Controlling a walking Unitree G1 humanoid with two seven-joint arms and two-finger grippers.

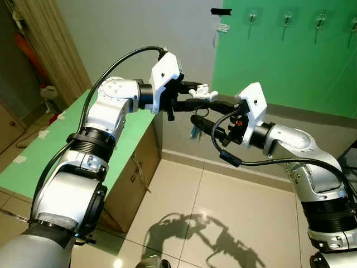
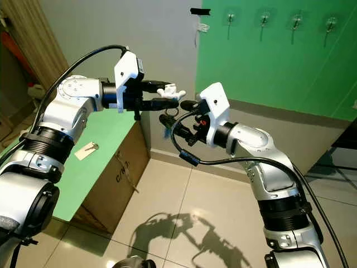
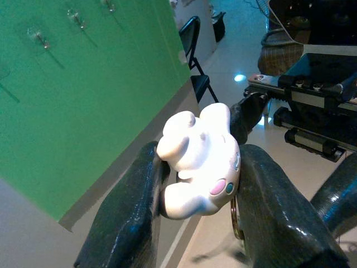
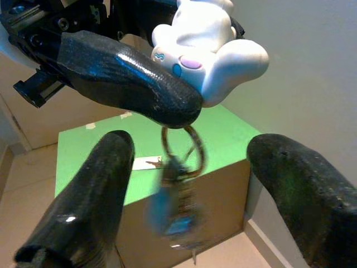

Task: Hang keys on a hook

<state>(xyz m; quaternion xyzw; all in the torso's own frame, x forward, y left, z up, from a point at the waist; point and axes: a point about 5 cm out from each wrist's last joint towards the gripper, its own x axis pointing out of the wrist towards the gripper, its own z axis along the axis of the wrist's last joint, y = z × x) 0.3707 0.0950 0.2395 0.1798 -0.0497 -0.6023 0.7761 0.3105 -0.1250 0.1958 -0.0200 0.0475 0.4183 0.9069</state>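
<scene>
Two black fingers (image 3: 134, 218) of the left gripper (image 1: 196, 96) pinch a white charm (image 3: 199, 162), held in mid-air above the tiled floor (image 1: 184, 206) beside a green-topped box (image 2: 106, 167). Beneath the charm a ring (image 4: 184, 146) carries the keys (image 4: 177, 215), which dangle blurred between the spread fingers (image 4: 83, 218) of the right gripper (image 1: 196, 123); that gripper sits just under the left one, touching neither charm nor keys as far as can be seen. A tagged key (image 2: 87, 149) lies on the box top. Well apart on the green wall (image 1: 279, 67), hooks (image 1: 286, 19) run in a row, with black tape (image 1: 221, 11) near the panel's corner.
</scene>
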